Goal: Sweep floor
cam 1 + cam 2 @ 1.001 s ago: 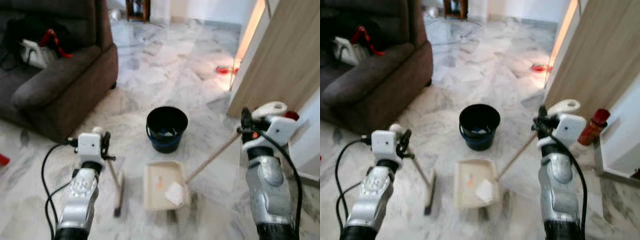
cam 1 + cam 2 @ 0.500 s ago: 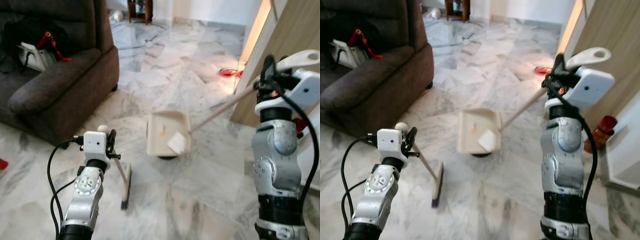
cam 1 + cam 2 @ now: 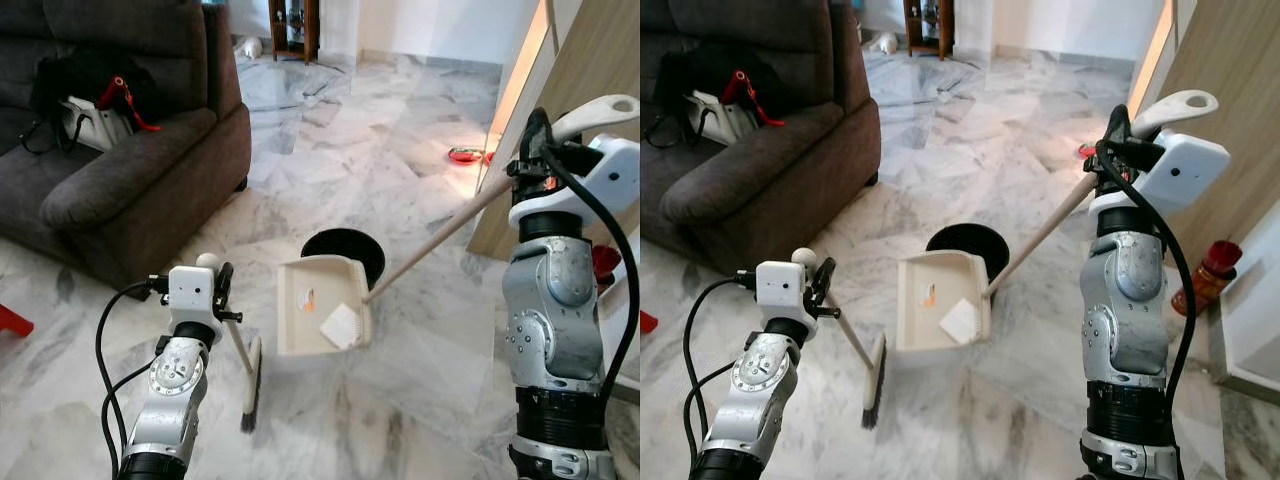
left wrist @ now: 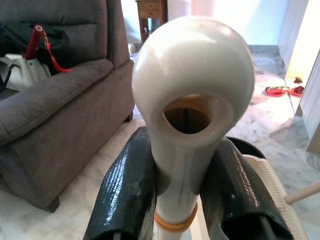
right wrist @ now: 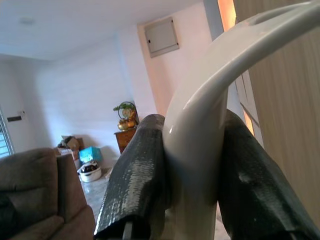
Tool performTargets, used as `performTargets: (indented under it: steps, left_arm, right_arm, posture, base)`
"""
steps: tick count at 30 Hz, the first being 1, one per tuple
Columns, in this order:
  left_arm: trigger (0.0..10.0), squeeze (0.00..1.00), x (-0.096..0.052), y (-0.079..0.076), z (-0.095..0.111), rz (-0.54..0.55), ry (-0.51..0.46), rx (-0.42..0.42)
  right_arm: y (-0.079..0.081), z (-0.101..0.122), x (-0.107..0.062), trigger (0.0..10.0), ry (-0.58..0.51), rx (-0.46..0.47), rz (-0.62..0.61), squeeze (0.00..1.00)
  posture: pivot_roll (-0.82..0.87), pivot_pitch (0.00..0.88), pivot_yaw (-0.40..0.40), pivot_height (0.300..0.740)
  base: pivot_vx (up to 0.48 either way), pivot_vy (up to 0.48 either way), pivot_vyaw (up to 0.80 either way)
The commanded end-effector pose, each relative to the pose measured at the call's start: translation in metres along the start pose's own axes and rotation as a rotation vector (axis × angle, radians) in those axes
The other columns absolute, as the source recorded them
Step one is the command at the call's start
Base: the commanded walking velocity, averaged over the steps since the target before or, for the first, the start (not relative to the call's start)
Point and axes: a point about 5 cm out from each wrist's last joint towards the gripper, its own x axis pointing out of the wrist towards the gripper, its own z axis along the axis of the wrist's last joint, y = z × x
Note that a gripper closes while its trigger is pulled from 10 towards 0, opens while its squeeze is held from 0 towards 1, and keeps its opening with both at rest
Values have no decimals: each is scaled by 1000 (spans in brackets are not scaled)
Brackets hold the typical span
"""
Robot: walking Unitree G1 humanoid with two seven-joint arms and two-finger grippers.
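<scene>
My right gripper [image 3: 1118, 150] has its fingers clamped on the dustpan [image 3: 940, 302] handle's top; the left gripper [image 4: 182, 185] grips the brush [image 3: 872, 385] handle likewise. Both look light, stiff plastic, probably slippery. The pan hangs tilted over the black bucket [image 3: 970, 241], paper scrap [image 3: 958, 321] inside it. I can't see what the bucket holds.

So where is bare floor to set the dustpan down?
Open marble lies between the sofa and the wooden door, and in front of the right gripper. It is crowded around the black bucket, dustpan and broom.
</scene>
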Motion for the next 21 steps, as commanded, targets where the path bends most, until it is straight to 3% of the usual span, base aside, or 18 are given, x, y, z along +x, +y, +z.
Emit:
performTargets:
  steps: [1,19,21]
  left_arm:
    - [10000,0,2,1,7,-4,-39,16]
    - [10000,0,2,1,8,-1,-42,21]
    - [10000,0,2,1,8,-1,-42,20]
  right_arm:
    - [3,16,3,10000,-76,24,6,0]
    - [2,13,2,10000,-62,32,3,0]
    - [4,13,2,10000,-62,40,11,0]
  posture:
    - [12,47,22,740]
    - [18,65,19,740]
    - [18,65,19,740]
  base:
    - [285,0,0]
    - [322,0,0]
    - [332,0,-631]
